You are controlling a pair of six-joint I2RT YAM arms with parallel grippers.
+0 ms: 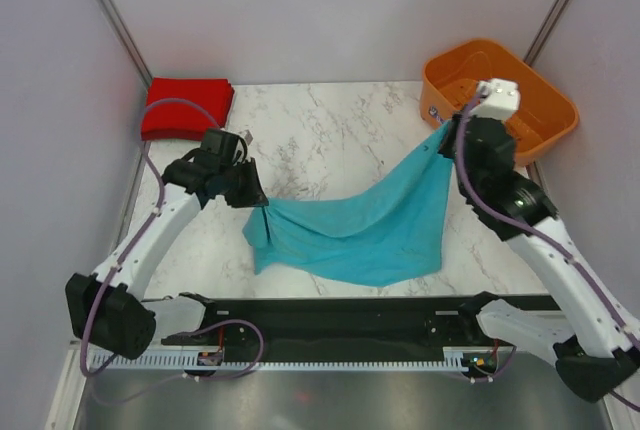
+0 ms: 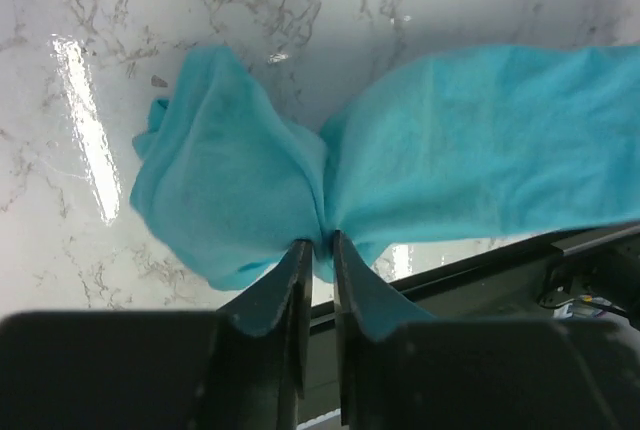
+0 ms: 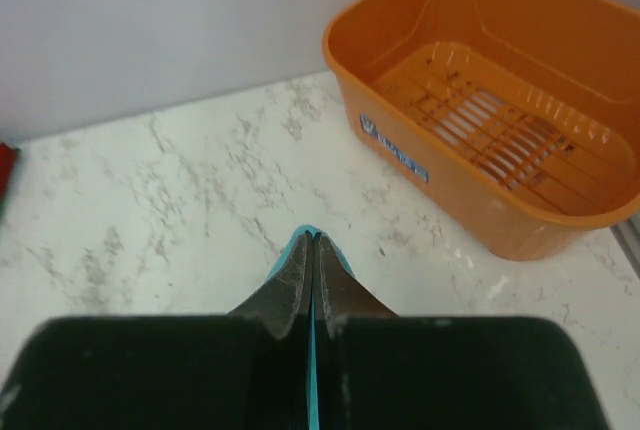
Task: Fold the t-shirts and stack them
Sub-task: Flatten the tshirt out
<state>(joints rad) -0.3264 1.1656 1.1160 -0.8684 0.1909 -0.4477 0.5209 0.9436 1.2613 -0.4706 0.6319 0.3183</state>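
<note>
teal t-shirt (image 1: 360, 230): slung between both grippers in the top view, sagging in the middle. Its lower part lies on the table (image 1: 330, 130) at about 6 o'clock.
teal edges: the bottom hem runs close to the table's near edge and the black base rail (image 1: 350, 315). The top edge climbs from 9 o'clock up to 2 o'clock. The left end is bunched.
left gripper (image 1: 262, 205): at 9 o'clock of the shirt. In the left wrist view the left gripper (image 2: 318, 245) has its jaws nearly together with a thin gap, and a wad of teal cloth is nipped at the tips.
right gripper (image 1: 447, 130): at 2 o'clock, raised. In the right wrist view the right gripper (image 3: 310, 240) has its jaws pressed together, and a thin teal corner shows between the tips.
red t-shirt (image 1: 185, 108): folded flat in the 10 o'clock corner of the table, against the left wall and well apart from the teal one.
basket (image 1: 440, 60): orange, in the 1 o'clock corner, just beside the right gripper. Its near wall (image 3: 430, 165) sits at 2 o'clock from the fingertips in the wrist view, not touching them.
open room: bare marble shows from the table centre to 12 o'clock, between the red t-shirt and the basket.
tight spots: the basket beside the right arm, and the left wall beside the red t-shirt.
</note>
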